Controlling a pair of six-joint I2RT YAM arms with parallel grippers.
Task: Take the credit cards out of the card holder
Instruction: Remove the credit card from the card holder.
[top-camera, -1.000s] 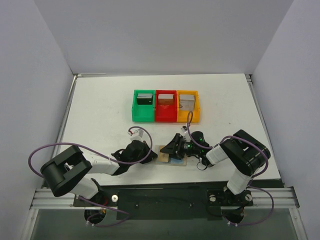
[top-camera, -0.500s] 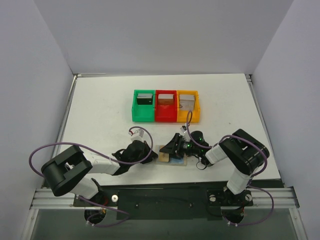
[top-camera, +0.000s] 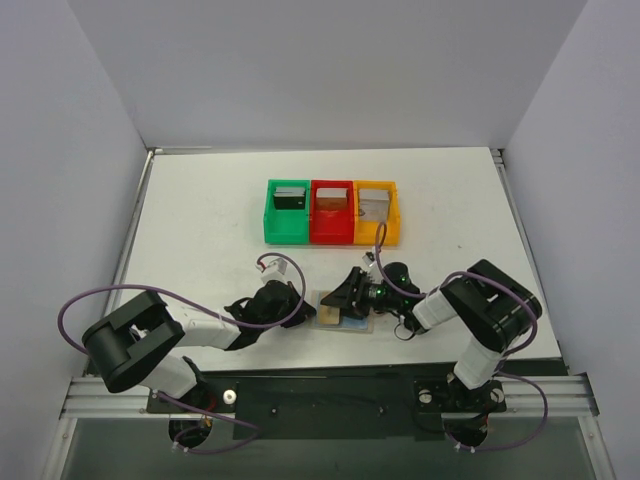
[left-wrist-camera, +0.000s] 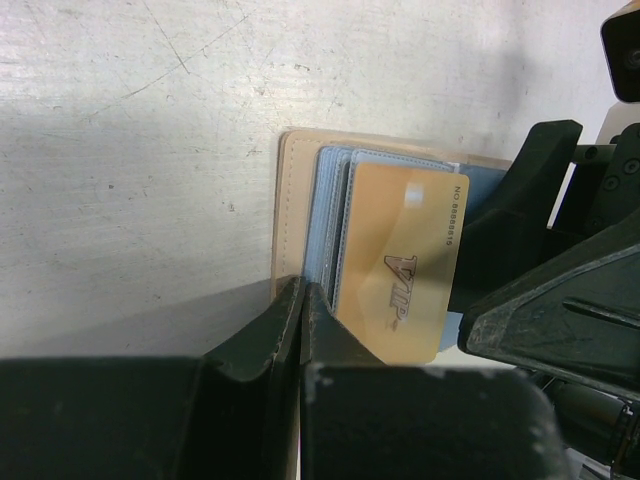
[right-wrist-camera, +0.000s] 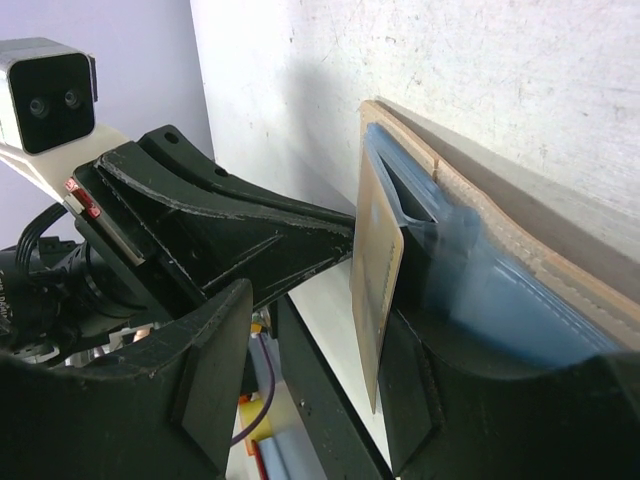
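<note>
Your card holder (left-wrist-camera: 292, 190) lies open on the table (top-camera: 200, 230) at the 6 o'clock edge, between the two arms, with the row of bins off at its 12 o'clock. Your left gripper (left-wrist-camera: 300, 310) reaches it from 9 o'clock, fingers pressed together on the holder's tan border, a sliver of which shows between them. A gold VIP card (left-wrist-camera: 400, 260) sticks partway out of the bluish-grey pocket toward 3 o'clock in the left wrist view. Your right gripper (right-wrist-camera: 320, 320) comes in from 3 o'clock with its fingers spread and that card's edge standing between them: one finger sits close behind the card, the other is clear of it, so nothing is clamped. Up in the row, the green bin (top-camera: 275, 232) holds a dark card (top-camera: 290, 197), the red bin (top-camera: 331, 235) a brownish card (top-camera: 330, 199), and the orange bin (top-camera: 390, 235) a grey card (top-camera: 374, 206).
</note>
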